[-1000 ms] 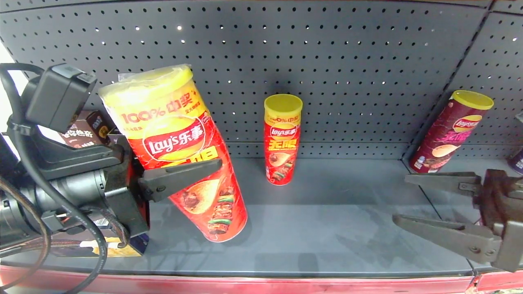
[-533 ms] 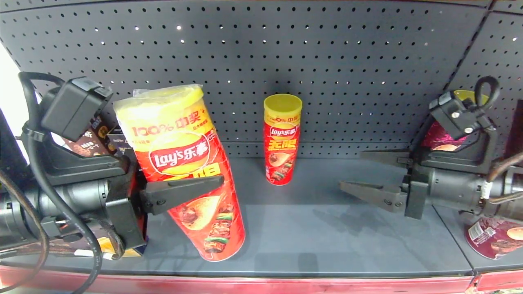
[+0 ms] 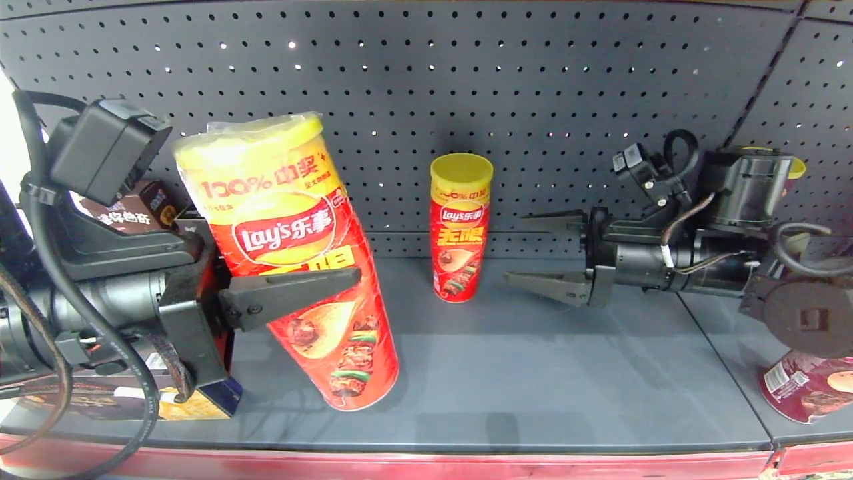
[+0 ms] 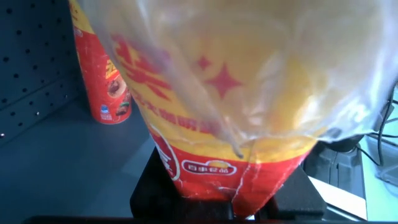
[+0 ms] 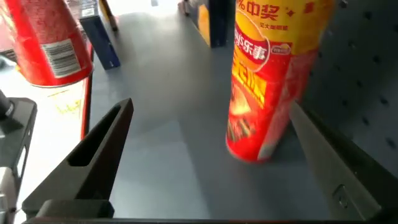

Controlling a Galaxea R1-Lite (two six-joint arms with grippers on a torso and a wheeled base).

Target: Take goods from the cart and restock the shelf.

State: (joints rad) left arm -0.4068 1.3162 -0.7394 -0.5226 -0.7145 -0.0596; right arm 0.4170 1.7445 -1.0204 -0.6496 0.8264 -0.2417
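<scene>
My left gripper (image 3: 333,267) is shut on a large red chips can (image 3: 293,253) with a yellow lid, holding it tilted with its base near the grey shelf (image 3: 533,387) at the left; this can looms close in the left wrist view (image 4: 236,93). A second red can (image 3: 461,227) stands upright at the back middle. My right gripper (image 3: 516,247) is open, level with that can and just to its right. In the right wrist view the standing can (image 5: 267,87) is ahead, between the spread fingers (image 5: 93,155).
A purple can (image 3: 806,387) stands at the front right, and another one's yellow lid (image 3: 796,167) peeks from behind the right arm. Brown snack boxes (image 3: 130,213) sit behind the left arm. The shelf floor in front of the standing can is bare.
The right arm has swung in from the right edge toward the standing can, its gripper staying open. The held can dipped slightly and came back up.
</scene>
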